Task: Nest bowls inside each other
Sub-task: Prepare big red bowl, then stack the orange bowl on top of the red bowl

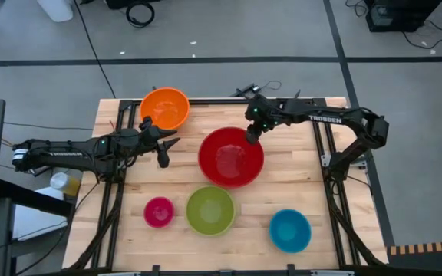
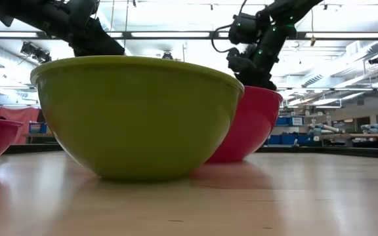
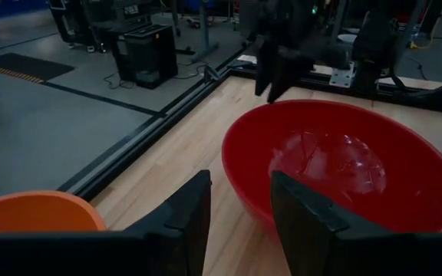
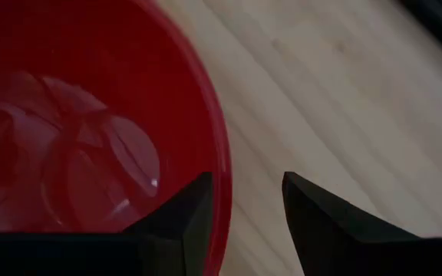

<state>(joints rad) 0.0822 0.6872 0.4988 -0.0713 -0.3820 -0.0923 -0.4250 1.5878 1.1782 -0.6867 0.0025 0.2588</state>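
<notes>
green bowl (image 2: 136,111) looms closest while the right gripper (image 4: 244,203), fingers parted astride the red bowl (image 1: 231,157)'s rim mid-table, seems not yet clamped, so a thin bite could slip and tip it; left gripper (image 1: 162,156) waits open beside

Red bowl, rim between gripper fingers.
Red bowl (image 4: 83,146) on pale wooden table (image 4: 344,100); right gripper (image 4: 248,201) straddles its rim, one dark finger (image 4: 181,218) inside, the other over the table, jaws apart.
</notes>
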